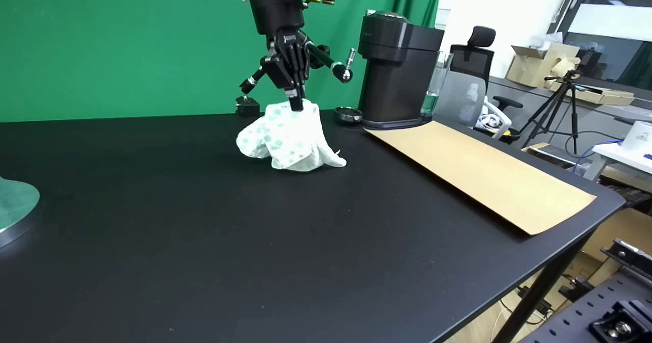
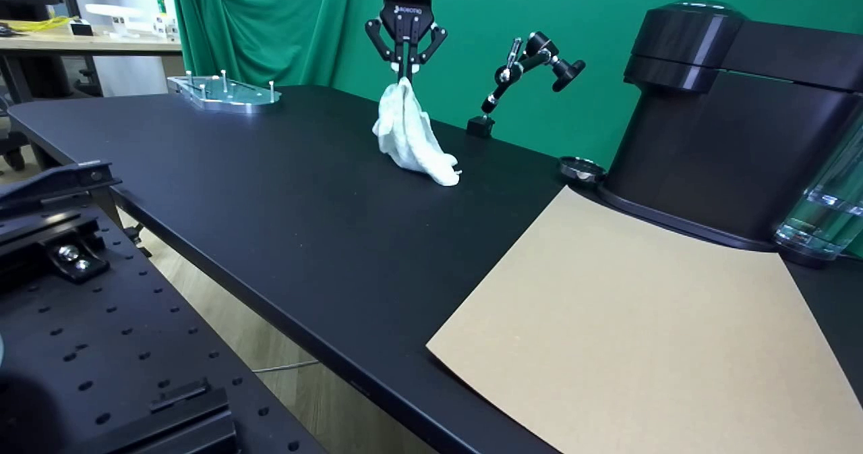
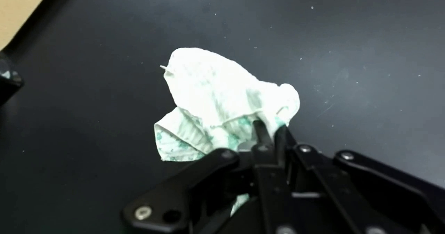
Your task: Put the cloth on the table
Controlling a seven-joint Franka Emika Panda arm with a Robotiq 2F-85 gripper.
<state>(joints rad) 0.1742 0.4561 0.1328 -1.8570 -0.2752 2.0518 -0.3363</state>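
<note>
A white cloth with pale green spots hangs bunched from my gripper; it shows in both exterior views [image 1: 288, 139] [image 2: 408, 133] and in the wrist view [image 3: 215, 84]. My gripper [image 1: 296, 103] points down above the far part of the black table [image 1: 244, 241]. In an exterior view its fingers [image 2: 404, 73] are close together, pinching the cloth's top. In the wrist view the fingertips [image 3: 270, 128] have a fold of cloth between them. The cloth's lower end reaches down to the table and seems to touch it. The lower fingers hide part of the cloth in the wrist view.
A black coffee machine [image 1: 395, 73] stands at the table's back, with a small round dish [image 1: 348, 114] beside it. A tan sheet [image 1: 484, 175] lies near it. A jointed black mount [image 2: 480, 125] stands near the green curtain. A silver metal plate with posts [image 2: 222, 96] sits at the far end.
</note>
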